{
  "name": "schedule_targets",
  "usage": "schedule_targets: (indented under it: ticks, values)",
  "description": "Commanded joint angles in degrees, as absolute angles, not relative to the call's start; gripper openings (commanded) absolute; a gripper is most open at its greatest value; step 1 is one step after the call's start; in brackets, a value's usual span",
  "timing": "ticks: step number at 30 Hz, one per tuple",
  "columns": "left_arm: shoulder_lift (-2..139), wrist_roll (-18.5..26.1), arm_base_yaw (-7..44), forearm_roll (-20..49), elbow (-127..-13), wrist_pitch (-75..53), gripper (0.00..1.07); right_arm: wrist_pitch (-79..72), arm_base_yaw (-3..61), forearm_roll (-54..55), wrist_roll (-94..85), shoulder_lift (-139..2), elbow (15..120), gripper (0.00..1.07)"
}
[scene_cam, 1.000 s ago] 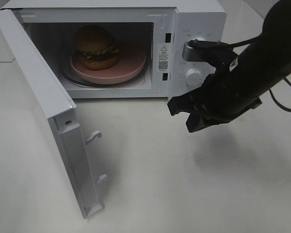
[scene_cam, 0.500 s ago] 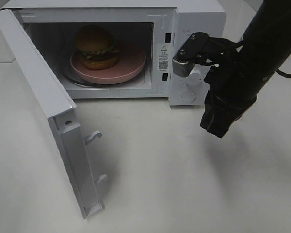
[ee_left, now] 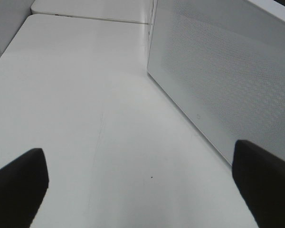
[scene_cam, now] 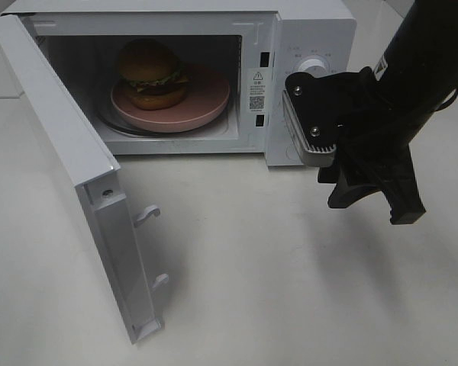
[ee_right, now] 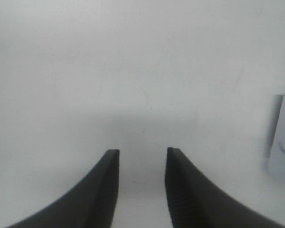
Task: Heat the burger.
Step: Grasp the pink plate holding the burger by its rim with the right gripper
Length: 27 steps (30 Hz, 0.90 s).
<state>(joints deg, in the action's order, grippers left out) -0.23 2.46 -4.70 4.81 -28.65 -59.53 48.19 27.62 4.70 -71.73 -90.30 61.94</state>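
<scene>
Black right arm slants down in front of the microwave's [scene_cam: 313, 23] control panel, right claw [scene_cam: 374, 202] aimed at the table [scene_cam: 290, 290], jaws partly apart with nothing between; left claw [ee_left: 140, 166] hangs low over the table, jaws spread wide, empty. The burger [scene_cam: 151, 72] sits on a pink plate [scene_cam: 210, 95] inside the microwave, door [scene_cam: 61, 152] open. The sticker [scene_cam: 256, 91] on the microwave's front frame shows a warning triangle and a QR code, print too small to read.
</scene>
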Motion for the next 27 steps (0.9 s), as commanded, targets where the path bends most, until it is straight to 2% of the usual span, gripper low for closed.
schedule_targets:
  ticks: [1, 2, 3, 4, 5, 6, 7, 8, 27]
  values:
    - [-1.43, 2.41, -4.81, 4.98, -28.36, -59.42, 0.98, 45.78, 28.02, 2.98, -73.80, -89.55, 62.57, 0.60]
    - [-1.43, 2.41, -4.81, 4.98, -28.36, -59.42, 0.98, 45.15, 28.53, 2.06, -73.74, -89.55, 62.57, 0.65]
    - [-1.43, 2.41, -4.81, 4.98, -28.36, -59.42, 0.98, 45.15, 28.53, 2.06, -73.74, -89.55, 62.57, 0.65]
    - [-1.43, 2.41, -4.81, 4.98, -28.36, -59.42, 0.98, 43.89, 29.45, 1.38, -72.08, -89.55, 62.74, 0.75]
    - [-1.43, 2.41, -4.81, 4.98, -28.36, -59.42, 0.98, 43.26, 29.79, 1.38, -70.53, -89.55, 62.91, 0.80]
    - [-1.43, 2.41, -4.81, 4.98, -28.36, -59.42, 0.98, 43.26, 29.79, 1.38, -70.53, -89.55, 62.91, 0.80]
    - [-1.43, 2.41, -4.81, 4.98, -28.36, -59.42, 0.98, 41.77, 30.37, 0.92, -67.84, -89.78, 63.48, 0.87]
    - [-1.43, 2.41, -4.81, 4.98, -28.36, -59.42, 0.98, 41.48, 30.65, 0.00, -66.63, -90.07, 63.88, 0.89]
    - [-1.43, 2.41, -4.81, 4.98, -28.36, -59.42, 0.98, 35.81, 35.64, -5.44, -66.63, -100.55, 75.40, 0.87]
